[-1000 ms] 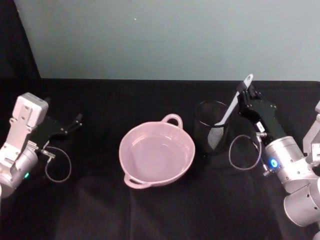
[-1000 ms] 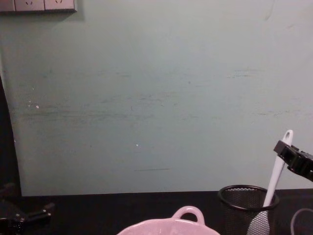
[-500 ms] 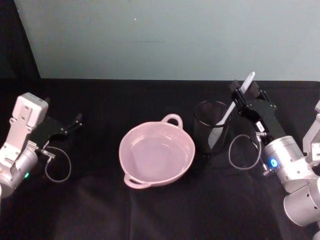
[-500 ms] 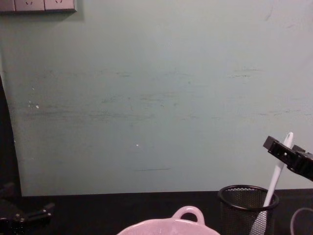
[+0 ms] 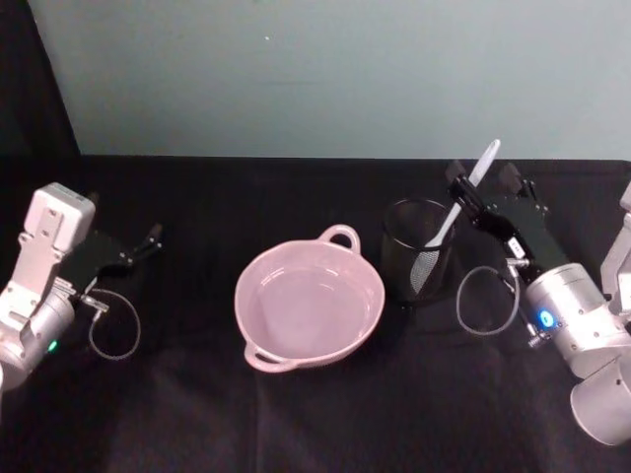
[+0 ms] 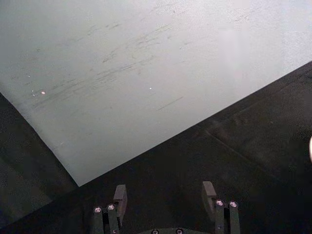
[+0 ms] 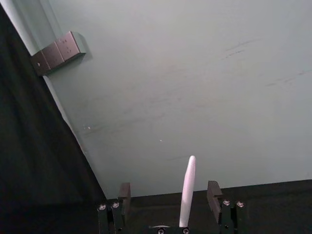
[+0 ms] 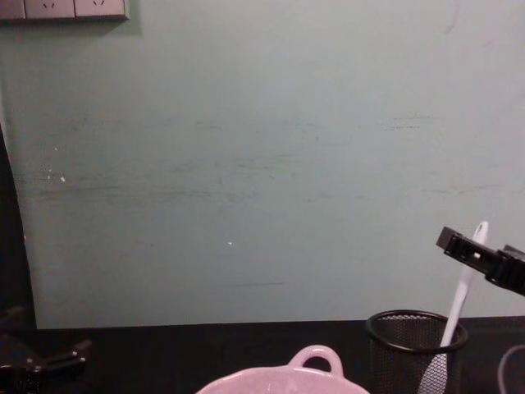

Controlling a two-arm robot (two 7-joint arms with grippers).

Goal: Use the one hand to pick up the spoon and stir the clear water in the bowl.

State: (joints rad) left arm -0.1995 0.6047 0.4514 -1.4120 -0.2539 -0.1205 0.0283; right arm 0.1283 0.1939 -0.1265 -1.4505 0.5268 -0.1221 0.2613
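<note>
The white spoon [image 5: 457, 208] stands slanted in a black wire-mesh cup [image 5: 415, 260], its handle sticking up and to the right. My right gripper [image 5: 483, 177] is open at the handle's upper end, one finger on each side. In the right wrist view the spoon [image 7: 187, 191] rises between the two fingers [image 7: 213, 191] with a gap on both sides. In the chest view the spoon [image 8: 460, 284] leans up from the cup [image 8: 414, 345]. The pink bowl [image 5: 258, 284] holds clear water and sits left of the cup. My left gripper [image 5: 148, 239] rests open at the far left.
The table is covered in black cloth, with a pale green wall [image 8: 262, 164] close behind. Grey cable loops [image 5: 115, 327] hang by the right wrist [image 5: 485, 301] and the left wrist. The bowl's loop handle [image 8: 315, 359] points toward the wall.
My right gripper was shut on the spoon's handle a second ago. It has opened so that its fingers now straddle the handle. The left arm has not moved.
</note>
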